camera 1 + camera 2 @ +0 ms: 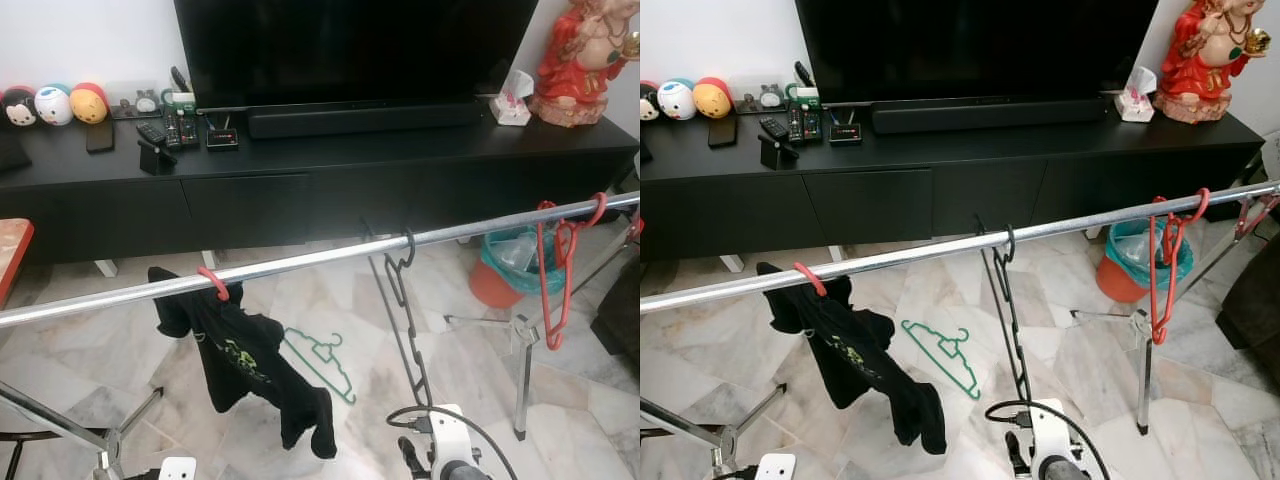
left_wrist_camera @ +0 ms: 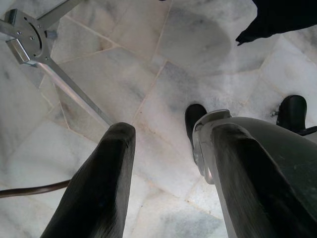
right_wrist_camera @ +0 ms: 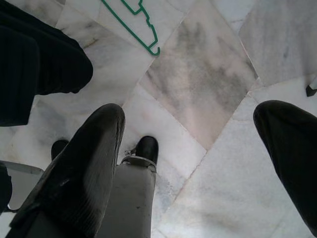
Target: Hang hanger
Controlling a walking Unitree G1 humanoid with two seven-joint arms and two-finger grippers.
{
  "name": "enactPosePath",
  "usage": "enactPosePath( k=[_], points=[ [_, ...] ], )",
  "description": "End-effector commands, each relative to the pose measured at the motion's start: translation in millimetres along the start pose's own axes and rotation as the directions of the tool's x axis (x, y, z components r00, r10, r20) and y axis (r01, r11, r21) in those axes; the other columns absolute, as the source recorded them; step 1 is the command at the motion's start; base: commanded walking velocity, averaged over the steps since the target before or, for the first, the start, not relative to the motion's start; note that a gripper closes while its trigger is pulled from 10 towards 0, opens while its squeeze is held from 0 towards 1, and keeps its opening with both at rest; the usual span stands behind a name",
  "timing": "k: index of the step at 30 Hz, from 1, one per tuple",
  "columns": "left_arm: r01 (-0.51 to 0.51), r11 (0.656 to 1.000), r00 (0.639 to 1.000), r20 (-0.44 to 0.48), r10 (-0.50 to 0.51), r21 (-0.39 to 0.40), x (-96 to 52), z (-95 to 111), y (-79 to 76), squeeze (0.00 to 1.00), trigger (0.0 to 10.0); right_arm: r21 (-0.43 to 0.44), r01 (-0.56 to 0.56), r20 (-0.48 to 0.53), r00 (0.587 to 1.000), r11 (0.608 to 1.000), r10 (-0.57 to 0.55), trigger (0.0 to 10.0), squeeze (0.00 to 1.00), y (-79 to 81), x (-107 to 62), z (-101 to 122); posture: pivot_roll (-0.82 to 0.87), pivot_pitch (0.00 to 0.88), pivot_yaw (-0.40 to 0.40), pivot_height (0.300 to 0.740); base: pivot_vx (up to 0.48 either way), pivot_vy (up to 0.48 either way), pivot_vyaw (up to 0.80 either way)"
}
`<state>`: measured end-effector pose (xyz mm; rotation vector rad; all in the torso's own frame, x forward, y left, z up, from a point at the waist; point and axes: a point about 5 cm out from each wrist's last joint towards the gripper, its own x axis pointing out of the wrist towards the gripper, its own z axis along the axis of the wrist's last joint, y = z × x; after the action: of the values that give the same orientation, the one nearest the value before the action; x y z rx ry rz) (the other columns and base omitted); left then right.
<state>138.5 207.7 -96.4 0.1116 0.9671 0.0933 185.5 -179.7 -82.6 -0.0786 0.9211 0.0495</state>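
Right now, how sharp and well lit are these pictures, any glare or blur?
Both eye views: evenly lit and sharp, with a bright sheen along the rail. Left wrist view: floor crisp, the near fingers soft. Right wrist view: green hanger sharp, the fingers blurred by closeness.

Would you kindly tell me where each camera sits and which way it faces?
Left eye, right eye: head stereo pair, facing forward-down at the rail, black hanger and TV cabinet; right arm below.
Left wrist: faces the marble floor; open left pincer, robot's feet.
Right wrist: faces the floor; open right pincer.
Shared: the green hanger appears in eye and right wrist views.
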Motion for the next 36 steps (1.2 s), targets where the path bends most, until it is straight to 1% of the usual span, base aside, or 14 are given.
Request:
enactPosePath(
  k=[1,13,17,19,24,27,32,34,36],
  points=[
    [0.010,1.000,0.999,-0.051,-0.009,0.006,-2.2,-11.0,-0.8,0.00,10.0,0.000,0.006,-0.013,1.000,1.000,-0.006,10.0,0.00,-1.0,-0.6,-3.4,0.01,0.048,-0.033,0.740,-0.240,0.000,0.00],
    [-0.002,1.000,0.999,-0.047,0.001,-0.008,0.4,-2.4,8.5,0.00,10.0,0.009,0.010,-0.008,1.000,1.000,-0.010,10.0,0.00,-1.1,-0.3,-1.7,0.01,0.065,-0.034,0.740,-0.243,0.000,0.00],
    [0.006,1.000,0.999,-0.047,-0.006,-0.004,0.7,-1.3,11.3,0.00,10.0,-0.006,0.002,-0.013,1.000,1.000,-0.002,10.0,0.00,0.9,0.0,-1.8,0.01,0.068,-0.028,0.740,-0.346,0.000,0.00],
    [0.006,1.000,0.999,-0.038,-0.006,-0.008,1.8,2.6,9.7,0.00,10.0,-0.017,-0.004,-0.013,1.000,1.000,0.004,10.0,0.00,1.9,0.0,-1.8,0.01,0.076,-0.034,0.740,-0.480,0.000,0.00],
    [0.022,1.000,0.999,-0.027,-0.022,-0.012,4.1,8.6,-9.2,0.00,10.0,-0.019,0.001,-0.017,1.000,1.000,-0.001,10.0,0.00,0.3,0.0,-2.0,0.01,0.078,-0.038,0.740,-0.355,0.000,0.00],
    [0.024,1.000,0.999,-0.027,-0.025,-0.011,4.0,8.3,-11.8,0.00,10.0,-0.017,-0.001,-0.013,1.000,1.000,0.001,10.0,0.00,0.2,0.0,-1.5,0.01,0.078,-0.038,0.740,-0.355,0.000,0.00],
    [0.035,0.999,0.999,-0.021,-0.035,-0.013,4.5,10.9,-20.9,0.00,10.0,-0.023,-0.004,-0.015,1.000,1.000,0.003,10.0,0.00,1.4,0.2,-1.2,0.01,0.075,-0.038,0.740,-0.352,0.000,0.00],
    [0.035,0.999,0.999,-0.020,-0.036,-0.013,4.5,11.2,-20.9,0.00,10.0,-0.022,-0.004,-0.015,1.000,1.000,0.004,10.0,0.00,1.5,0.2,-1.2,0.01,0.074,-0.037,0.740,-0.349,0.000,0.00],
    [0.029,0.999,0.999,-0.024,-0.030,-0.014,3.8,8.2,-14.5,0.00,10.0,-0.020,-0.006,-0.016,1.000,1.000,0.006,10.0,0.00,2.0,0.3,-1.2,0.01,0.073,-0.036,0.740,-0.352,0.000,0.00]
  ],
)
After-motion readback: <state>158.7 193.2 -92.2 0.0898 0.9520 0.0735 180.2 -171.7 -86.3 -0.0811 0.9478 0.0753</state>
